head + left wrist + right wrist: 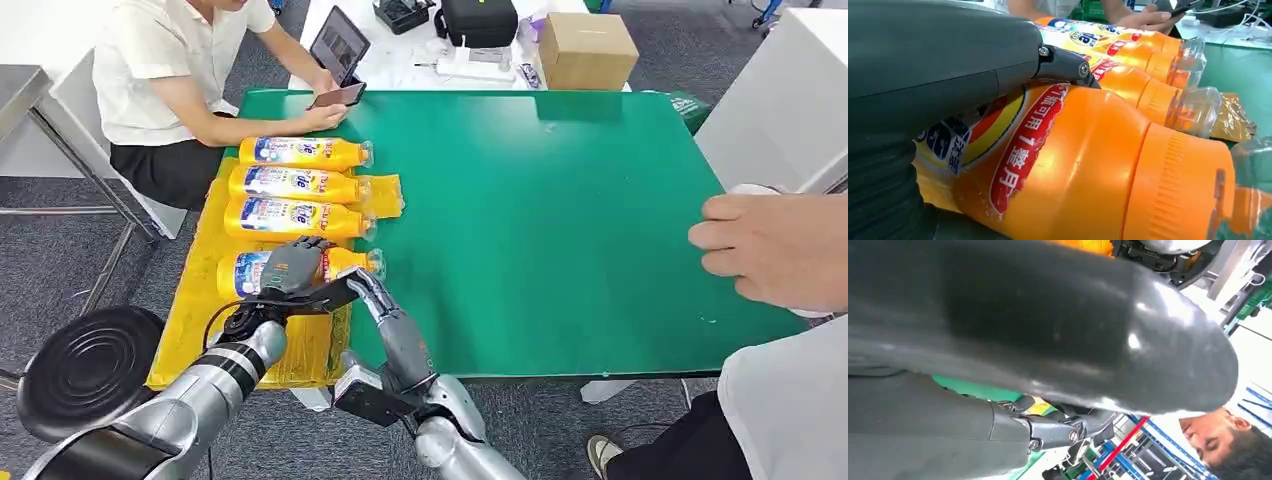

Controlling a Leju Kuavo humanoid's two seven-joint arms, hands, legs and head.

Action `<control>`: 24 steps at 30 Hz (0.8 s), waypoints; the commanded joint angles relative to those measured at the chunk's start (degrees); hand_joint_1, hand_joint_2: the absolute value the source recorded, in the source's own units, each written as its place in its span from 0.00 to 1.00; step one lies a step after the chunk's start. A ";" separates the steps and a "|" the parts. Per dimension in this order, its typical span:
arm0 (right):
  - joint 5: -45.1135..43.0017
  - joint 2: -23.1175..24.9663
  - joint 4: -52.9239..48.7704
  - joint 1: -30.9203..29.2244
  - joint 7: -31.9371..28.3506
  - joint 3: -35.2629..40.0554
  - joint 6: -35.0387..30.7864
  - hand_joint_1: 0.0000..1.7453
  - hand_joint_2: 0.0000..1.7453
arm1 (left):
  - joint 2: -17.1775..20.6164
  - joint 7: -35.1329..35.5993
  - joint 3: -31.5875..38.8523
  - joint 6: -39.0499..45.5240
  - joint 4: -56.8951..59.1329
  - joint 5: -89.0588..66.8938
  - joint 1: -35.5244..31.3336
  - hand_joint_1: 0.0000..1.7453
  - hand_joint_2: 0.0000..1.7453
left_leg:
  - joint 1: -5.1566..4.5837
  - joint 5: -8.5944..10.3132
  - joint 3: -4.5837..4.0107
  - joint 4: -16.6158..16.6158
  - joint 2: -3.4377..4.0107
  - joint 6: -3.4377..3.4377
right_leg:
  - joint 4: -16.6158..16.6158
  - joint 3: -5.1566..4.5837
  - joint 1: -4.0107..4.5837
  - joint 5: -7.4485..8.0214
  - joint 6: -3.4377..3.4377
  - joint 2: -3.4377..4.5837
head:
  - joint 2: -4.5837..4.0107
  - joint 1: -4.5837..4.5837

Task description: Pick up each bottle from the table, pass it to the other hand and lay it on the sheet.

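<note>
Four orange bottles lie side by side on the yellow sheet (190, 330) at the left of the green table (550, 220). My left hand (290, 268) is open over the nearest bottle's middle; in the left wrist view the hand (938, 75) lies across its labelled body (1088, 165). This bottle rests on the sheet, its clear cap pointing to the table's middle. The other three bottles (295, 217) (295, 183) (300, 152) lie behind it. My right hand (375, 300) is just in front of the nearest bottle's neck, fingers stretched and holding nothing; its thumb (1048, 340) looms large.
A person's hand (770, 245) is in the air over the table's right edge. Another person sits at the back left with a phone (335, 97). A cardboard box (585, 48) stands beyond the far edge. A black stool (85, 365) is on the floor at the left.
</note>
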 commanded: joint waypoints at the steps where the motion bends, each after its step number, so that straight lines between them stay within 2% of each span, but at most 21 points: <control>1: 0.13 -1.67 1.05 -1.81 -0.14 1.63 0.76 0.00 0.00 | 1.35 1.72 -3.55 -4.75 5.39 -2.67 -1.40 0.00 1.00 | -0.08 -0.08 0.40 -0.13 0.17 0.00 | -0.06 0.32 -0.05 -0.06 -0.04 0.05 | 0.00 0.00; 4: 0.10 -1.89 0.61 -1.46 -0.52 1.39 1.74 0.00 0.00 | 1.51 1.55 -0.71 -6.70 5.13 -0.61 -1.26 0.00 1.00 | -0.02 -0.04 0.17 -0.05 0.06 0.01 | -0.04 0.15 -0.01 -0.03 -0.02 0.00 | 0.00 0.02; 8: 0.26 -1.77 0.62 -1.30 -0.30 1.59 1.90 0.00 0.00 | 1.15 -0.71 7.65 -7.24 4.24 7.40 -1.24 0.00 1.00 | -0.04 -0.06 0.25 -0.08 0.14 0.01 | -0.04 0.23 -0.03 -0.03 -0.03 0.07 | 0.00 0.02; 12: 0.05 -1.74 0.96 -1.65 -0.63 1.68 1.71 0.00 0.00 | 2.18 0.92 4.93 -5.97 4.84 2.39 -1.87 0.00 1.00 | -0.04 -0.04 0.27 -0.08 0.13 -0.01 | -0.02 0.23 -0.03 -0.03 -0.05 0.04 | 0.00 0.02; 13: 0.20 -1.86 0.63 -1.60 -0.61 1.74 1.78 0.00 0.00 | 2.24 1.32 3.93 -7.01 5.15 1.20 -1.91 0.00 0.00 | -0.02 -0.03 0.20 -0.05 0.08 -0.01 | -0.02 0.19 -0.01 -0.02 -0.04 0.03 | 0.00 0.02; 15: 0.78 -2.27 -0.78 -1.18 -0.51 2.18 2.28 0.00 0.00 | 2.65 3.37 1.82 -6.48 5.19 -2.11 -1.69 0.00 0.00 | -0.05 -0.04 0.27 -0.08 0.15 0.00 | -0.02 0.22 -0.03 -0.02 -0.04 0.07 | 0.00 0.00; 19: 1.51 -2.94 -3.67 -0.12 0.56 2.57 2.94 0.00 0.00 | 2.53 1.81 3.63 -5.88 4.10 -1.68 -1.10 0.00 0.00 | -0.02 -0.01 0.19 -0.06 0.08 -0.01 | -0.03 0.16 -0.02 -0.01 -0.02 0.03 | 0.00 0.00; 24: 1.46 -3.37 -4.14 0.84 0.03 1.89 2.01 0.00 0.00 | 2.76 -7.64 7.69 -9.23 -4.44 6.19 2.44 0.00 0.00 | -0.06 -0.05 0.38 -0.12 0.09 0.00 | -0.07 0.34 -0.04 -0.06 -0.04 -0.01 | 0.00 0.00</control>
